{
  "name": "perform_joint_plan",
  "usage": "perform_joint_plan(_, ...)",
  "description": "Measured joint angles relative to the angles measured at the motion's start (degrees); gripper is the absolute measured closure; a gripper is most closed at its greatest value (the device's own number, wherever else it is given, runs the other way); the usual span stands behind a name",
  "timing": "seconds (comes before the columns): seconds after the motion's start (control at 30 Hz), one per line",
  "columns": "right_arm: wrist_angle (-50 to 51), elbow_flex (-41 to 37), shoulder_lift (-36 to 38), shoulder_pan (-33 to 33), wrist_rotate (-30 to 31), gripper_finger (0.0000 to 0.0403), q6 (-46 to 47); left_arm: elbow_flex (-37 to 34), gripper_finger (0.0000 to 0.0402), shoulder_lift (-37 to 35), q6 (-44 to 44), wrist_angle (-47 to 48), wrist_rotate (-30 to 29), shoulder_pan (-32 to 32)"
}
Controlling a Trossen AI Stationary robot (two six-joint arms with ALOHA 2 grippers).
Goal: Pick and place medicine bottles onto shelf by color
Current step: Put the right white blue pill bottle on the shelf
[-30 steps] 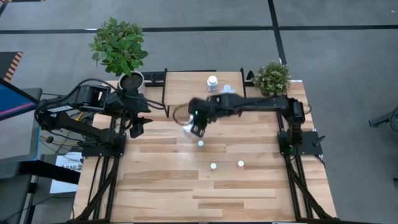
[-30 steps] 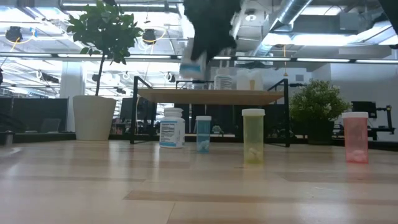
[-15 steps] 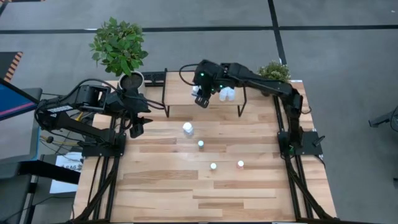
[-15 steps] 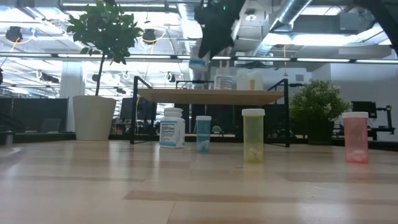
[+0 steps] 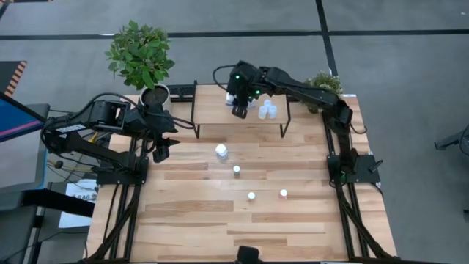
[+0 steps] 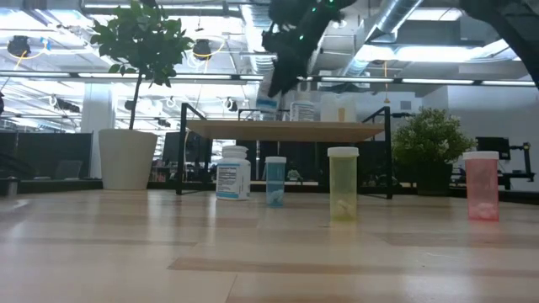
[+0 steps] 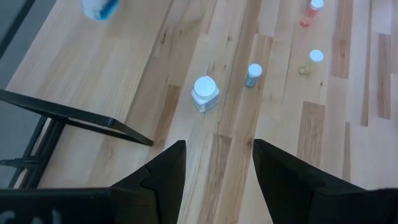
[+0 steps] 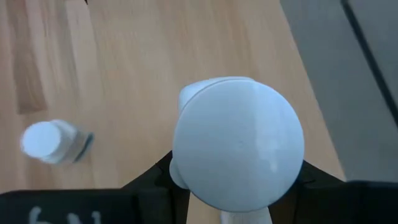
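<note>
Four bottles waited on the plank tabletop [image 5: 220,220] — a larger white-capped white bottle [image 5: 221,152], a small pale-blue bottle [image 5: 237,170], a yellowish vial [image 5: 251,196] and a pink-orange vial [image 5: 283,193] — at about six o'clock from the low light-wood shelf [image 5: 212,110]. The right gripper [image 5: 239,108] hung over the shelf, fingers clamped on a white-capped, blue-tinted bottle [image 8: 239,146]. I judged it mid-placement; next it needed lowering beside the pale bottles [image 5: 267,111] at its three o'clock, then release. The left gripper [image 7: 214,162] hovered at the shelf's eight o'clock, fingers moderately apart, empty. The low view showed the carried bottle above the board — the high view partly hid it.
</note>
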State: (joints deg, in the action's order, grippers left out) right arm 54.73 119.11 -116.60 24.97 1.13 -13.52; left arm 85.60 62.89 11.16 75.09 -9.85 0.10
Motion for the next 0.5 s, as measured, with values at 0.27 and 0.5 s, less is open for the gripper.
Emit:
perform_joint_plan(0.27, 2.6, -0.2, -1.4, 1.0, 0.2, 0.0237, -4.5, 0.0, 0.0228, 0.0, 0.0, 0.0, 0.0, 0.0)
perform_joint_plan(0.5, 2.2, 0.0, -2.8, 1.1, 0.3, 0.0219, -5.6, 0.0, 0.0228, 0.0, 0.3, 0.0, 0.0, 0.0)
